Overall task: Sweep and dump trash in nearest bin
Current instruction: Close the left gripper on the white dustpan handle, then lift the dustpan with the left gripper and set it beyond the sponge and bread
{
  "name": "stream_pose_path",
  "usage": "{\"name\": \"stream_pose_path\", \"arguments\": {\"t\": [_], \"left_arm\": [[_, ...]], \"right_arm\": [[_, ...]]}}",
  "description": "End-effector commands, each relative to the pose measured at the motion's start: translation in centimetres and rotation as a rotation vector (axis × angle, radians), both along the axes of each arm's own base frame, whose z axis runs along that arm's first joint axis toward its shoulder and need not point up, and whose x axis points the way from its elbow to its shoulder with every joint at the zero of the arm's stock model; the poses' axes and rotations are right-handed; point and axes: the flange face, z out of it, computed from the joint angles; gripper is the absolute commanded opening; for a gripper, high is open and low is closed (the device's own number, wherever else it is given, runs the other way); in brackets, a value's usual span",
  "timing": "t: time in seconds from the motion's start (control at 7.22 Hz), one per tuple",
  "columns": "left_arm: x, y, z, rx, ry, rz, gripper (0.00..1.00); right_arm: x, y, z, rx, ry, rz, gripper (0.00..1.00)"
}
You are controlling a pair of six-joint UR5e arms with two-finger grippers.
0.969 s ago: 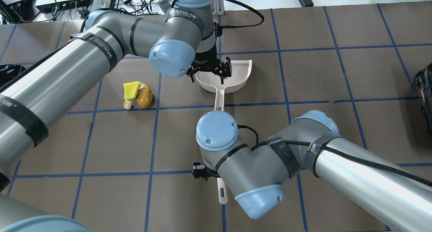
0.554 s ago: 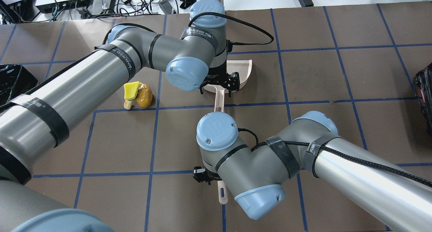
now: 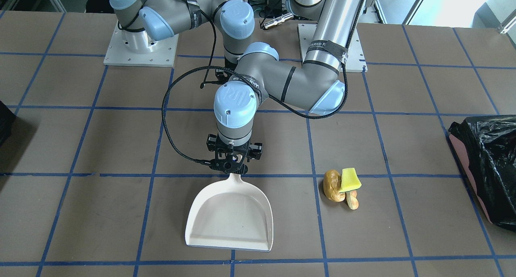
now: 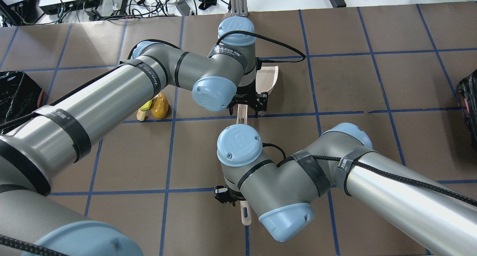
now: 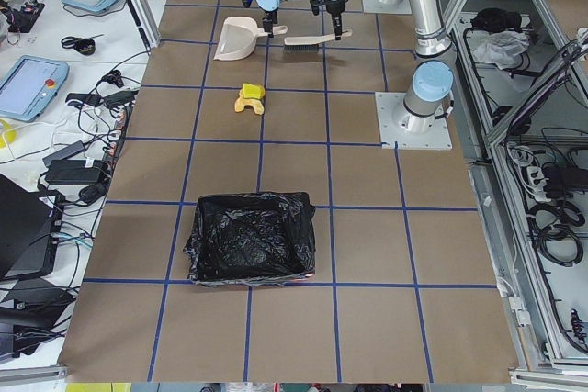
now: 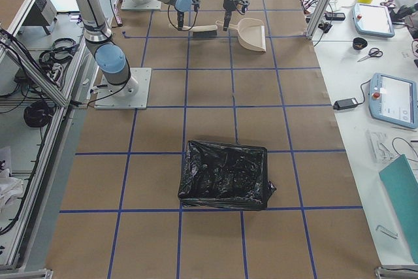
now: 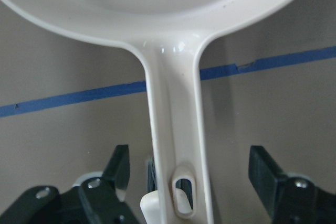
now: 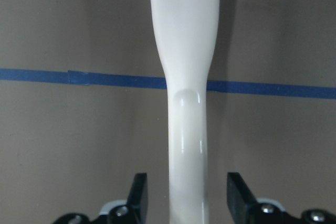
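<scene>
The trash (image 3: pixel 340 185), a brown lump, a yellow wedge and a small tan peanut-shaped piece, lies on the table; in the overhead view (image 4: pixel 158 106) my left arm hides part of it. The cream dustpan (image 3: pixel 229 216) lies flat to its side. My left gripper (image 4: pixel 248 107) is open and straddles the dustpan handle (image 7: pixel 176 129), not touching it. My right gripper (image 4: pixel 229 196) is open around the white brush handle (image 8: pixel 186 103), with a gap on each side. The bin (image 3: pixel 489 160), lined with a black bag, stands at the table's end on my left.
The brush (image 5: pixel 308 41) lies just behind the dustpan, towards my base. A second dark object (image 4: pixel 470 99) sits at the table's far right edge. The two arms are close together over the table's middle.
My left gripper has moved from over the dustpan's scoop back to its handle and come down around it. The right arm has hardly moved.
</scene>
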Motion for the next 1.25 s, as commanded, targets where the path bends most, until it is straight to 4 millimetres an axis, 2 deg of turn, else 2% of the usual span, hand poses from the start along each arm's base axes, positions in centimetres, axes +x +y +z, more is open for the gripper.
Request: {"name": "stream_pose_path", "arguments": {"t": [0.0,0.14,0.28,0.42,0.55,0.69,0.83,0.97,1.11], "left_arm": [[-0.4,0.5,-0.2,0.008,-0.002,-0.005,0.64],[-0.3,0.6,-0.2,0.015,-0.005,-0.005,0.37],[-0.4,0.6,-0.1,0.015,-0.004,-0.005,0.04],[-0.3,0.6,-0.1,0.016,-0.005,-0.009,0.0],[-0.4,0.2,1.2,-0.007,0.004,-0.022,0.0],[0.2,-0.2,3.5,-0.048,0.009,-0.023,0.0],[1.0,-1.8,5.8,-0.104,-0.003,-0.049,0.0],[2.7,-4.0,8.2,-0.157,-0.005,-0.077,0.0],[7.5,-6.7,10.5,-0.172,-0.003,-0.067,0.0]], "right_arm": [[-0.1,0.1,-0.2,0.014,0.014,-0.001,0.53],[-0.1,0.2,-0.2,0.017,0.015,-0.001,0.42],[-0.2,0.2,-0.2,0.032,0.026,-0.001,0.28],[-0.2,0.2,-0.1,0.028,0.027,0.0,0.14],[-0.2,0.2,-0.1,0.025,0.027,-0.005,0.0],[-0.2,0.2,0.2,0.02,0.025,-0.02,0.0],[-0.2,0.3,0.3,0.022,0.025,-0.023,0.0],[-0.2,0.2,0.5,0.021,0.022,-0.023,0.0],[-0.2,0.2,0.5,0.019,0.021,-0.023,0.0]]}}
